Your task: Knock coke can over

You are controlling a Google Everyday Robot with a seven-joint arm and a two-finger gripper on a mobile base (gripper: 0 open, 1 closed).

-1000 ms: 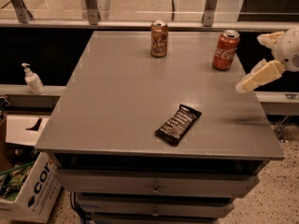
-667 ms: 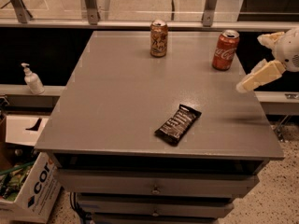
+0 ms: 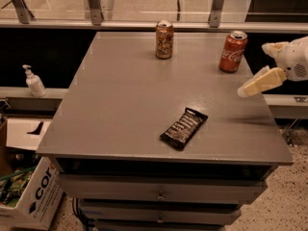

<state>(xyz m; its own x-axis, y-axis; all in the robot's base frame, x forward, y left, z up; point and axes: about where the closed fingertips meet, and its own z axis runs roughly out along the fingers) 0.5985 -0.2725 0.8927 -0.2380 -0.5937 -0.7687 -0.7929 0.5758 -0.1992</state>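
The coke can (image 3: 233, 51), red-orange with white script and a silver top, stands upright near the far right of the grey table (image 3: 125, 105). My gripper (image 3: 255, 69) reaches in from the right edge of the view, just right of and a little nearer than the can, not touching it. Its cream fingers (image 3: 262, 82) are spread apart and hold nothing.
A gold-brown patterned can (image 3: 164, 39) stands upright at the far middle of the table. A dark snack packet (image 3: 184, 128) lies near the front. A soap dispenser (image 3: 34, 81) stands on a ledge to the left, and a cardboard box (image 3: 29, 196) sits on the floor.
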